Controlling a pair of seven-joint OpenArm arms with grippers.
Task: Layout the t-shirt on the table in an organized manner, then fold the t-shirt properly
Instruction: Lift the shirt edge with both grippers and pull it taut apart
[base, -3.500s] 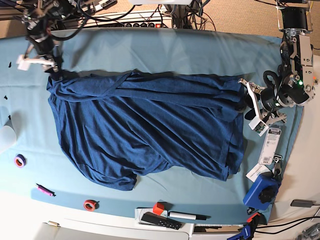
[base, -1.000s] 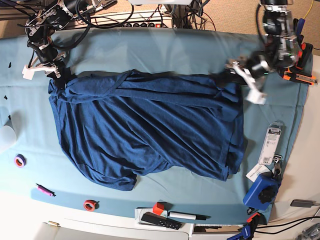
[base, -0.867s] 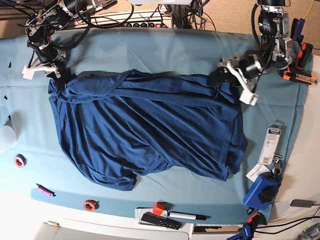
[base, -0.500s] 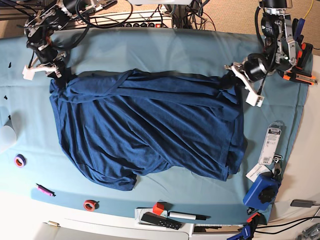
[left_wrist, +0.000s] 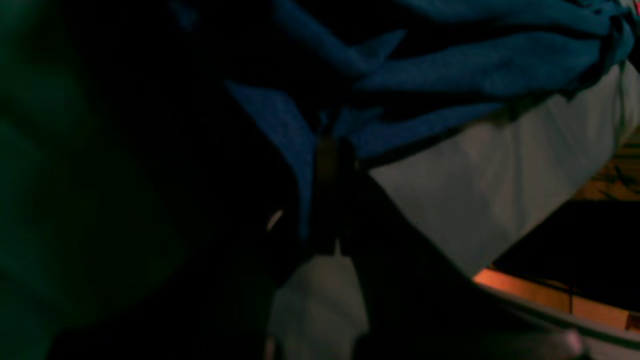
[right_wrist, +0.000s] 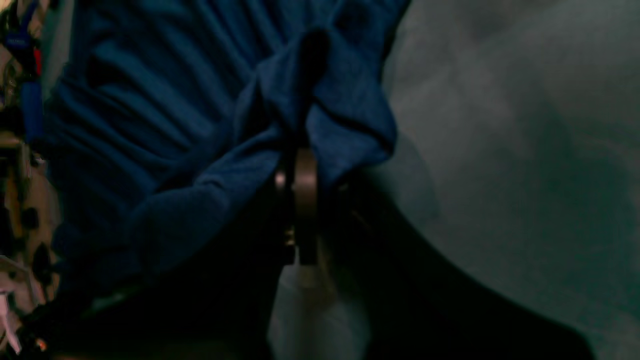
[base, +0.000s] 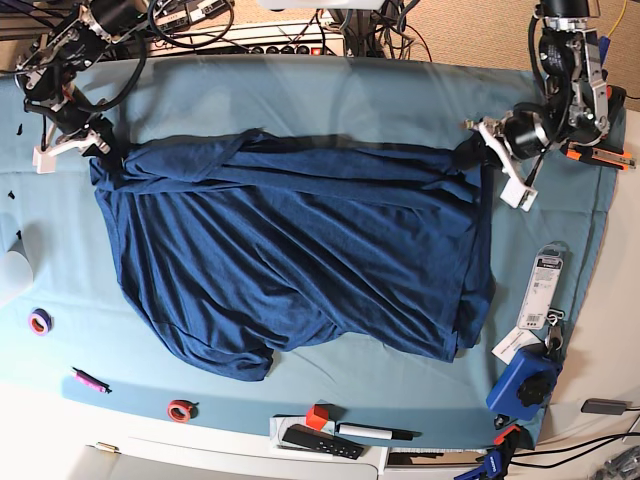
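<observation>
Item: t-shirt (base: 290, 250), dark navy, lying rumpled across the middle of the table (base: 330, 95), its far edge bunched into long ridges and stretched between two holds. Left gripper (base: 478, 152), near the table's far right corner, jaws pressed together on a pinch of the shirt's far right corner; the left wrist view shows cloth (left_wrist: 450, 65) gathered at the closed tips (left_wrist: 327, 155). Right gripper (base: 98, 150), near the far left corner, likewise closed on a fold of fabric (right_wrist: 310, 100). Hazards, judged: each pinch looks small, so a hard outward pull could slip the cloth free and let that corner collapse; uneven pulling could drag the whole garment toward one edge; the twisted far ridge may lock creases in rather than flatten; the near hem (base: 230, 360) lies folded under and would stay so.
</observation>
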